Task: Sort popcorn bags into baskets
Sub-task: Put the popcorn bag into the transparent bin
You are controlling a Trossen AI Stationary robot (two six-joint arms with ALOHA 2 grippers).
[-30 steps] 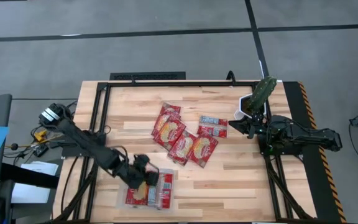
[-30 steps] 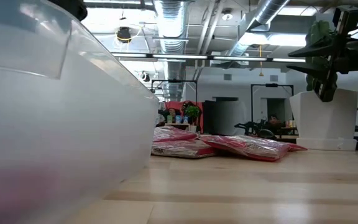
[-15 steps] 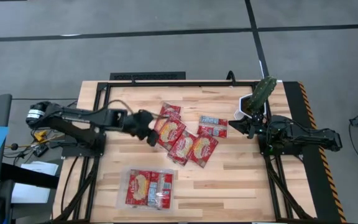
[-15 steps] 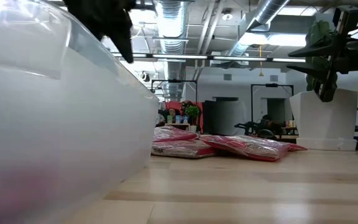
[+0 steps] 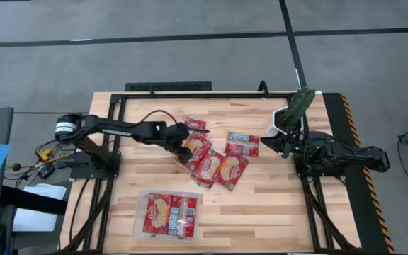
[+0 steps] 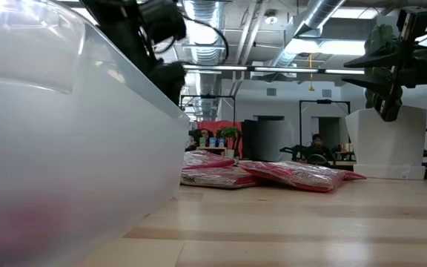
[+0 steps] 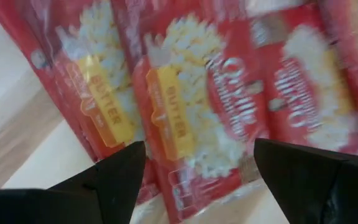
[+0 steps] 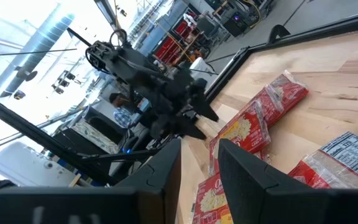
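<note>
Glossy red flat popcorn bags with cream-yellow popcorn pictures lie loose on the table, in an overlapping cluster at its centre. One further bag lies just beside the cluster, showing its light blue-white panel. The shallow clear plastic rectangular basket sits near the table's front edge and holds two bags lying flat, side by side.

Loose popcorn bags lay mid-counter, the tray (holding more) nearer the front-left, the left end effector over the pile
</note>
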